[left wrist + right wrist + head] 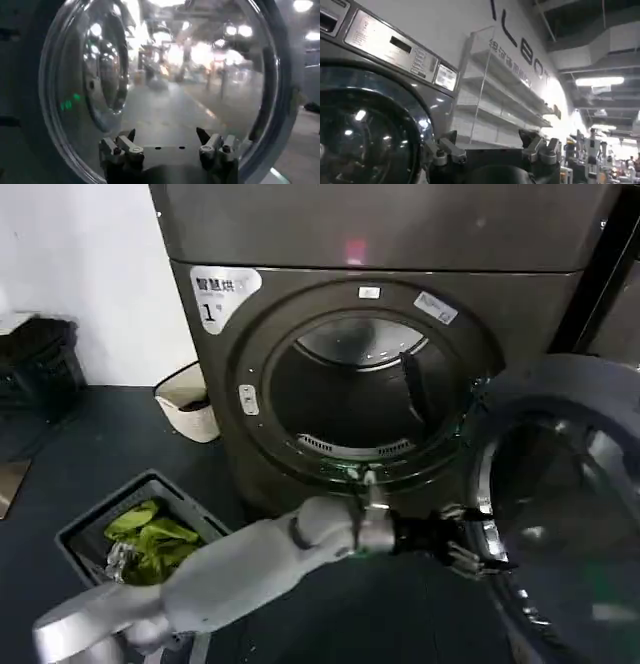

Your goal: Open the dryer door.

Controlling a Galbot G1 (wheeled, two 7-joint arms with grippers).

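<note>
Left pincer spread wide, empty, at swung-open dryer door rim

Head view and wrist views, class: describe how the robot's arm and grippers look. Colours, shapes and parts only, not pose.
The left arm has smooth, rounded silver-grey shells, ending in a black wrist section. The left gripper is dark with metallic parts. In the wrist views, the left gripper and right gripper both show grey jointed fingers with dark pointed tips and round silver screws.
</note>
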